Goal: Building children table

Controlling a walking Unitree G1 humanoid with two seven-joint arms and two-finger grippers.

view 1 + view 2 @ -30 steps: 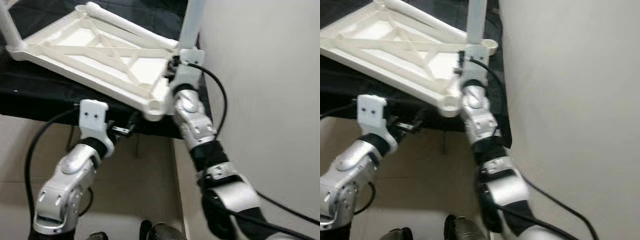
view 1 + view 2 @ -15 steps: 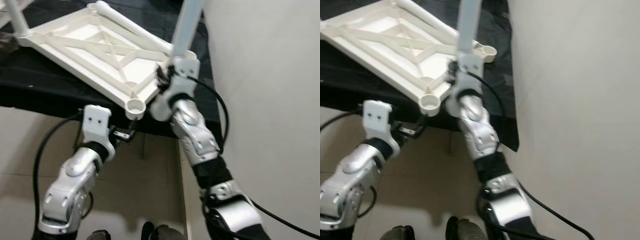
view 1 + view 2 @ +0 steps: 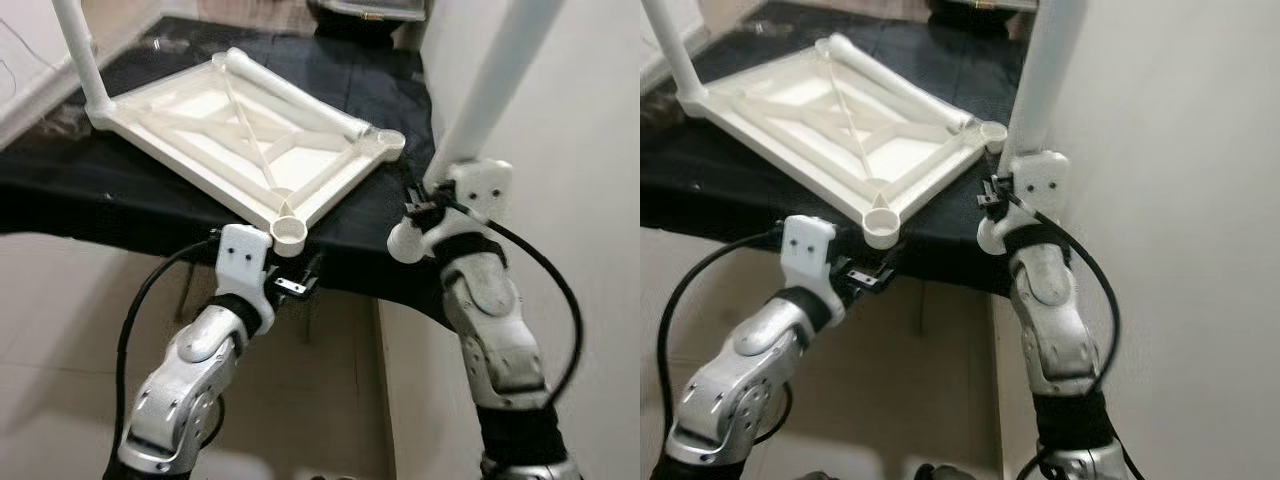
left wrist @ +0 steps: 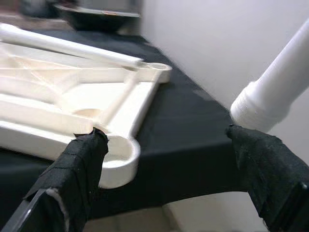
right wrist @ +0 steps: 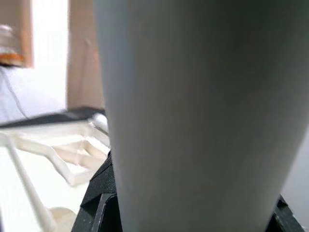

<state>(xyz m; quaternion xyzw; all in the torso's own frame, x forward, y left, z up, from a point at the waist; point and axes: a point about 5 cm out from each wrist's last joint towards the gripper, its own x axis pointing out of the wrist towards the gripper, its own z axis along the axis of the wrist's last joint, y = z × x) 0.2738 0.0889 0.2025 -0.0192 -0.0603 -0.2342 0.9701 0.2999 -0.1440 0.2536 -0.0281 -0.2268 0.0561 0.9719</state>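
Leg (image 3: 492, 95) now off tabletop (image 3: 245, 135)

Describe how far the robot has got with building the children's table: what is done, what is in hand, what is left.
Done: one white tubular leg stands fitted in a far corner of the upturned white plastic tabletop. In hand: the right claw grips another white leg. Left: the near round corner socket, beside the open left claw, is unfilled; a loose leg lies across the tabletop.
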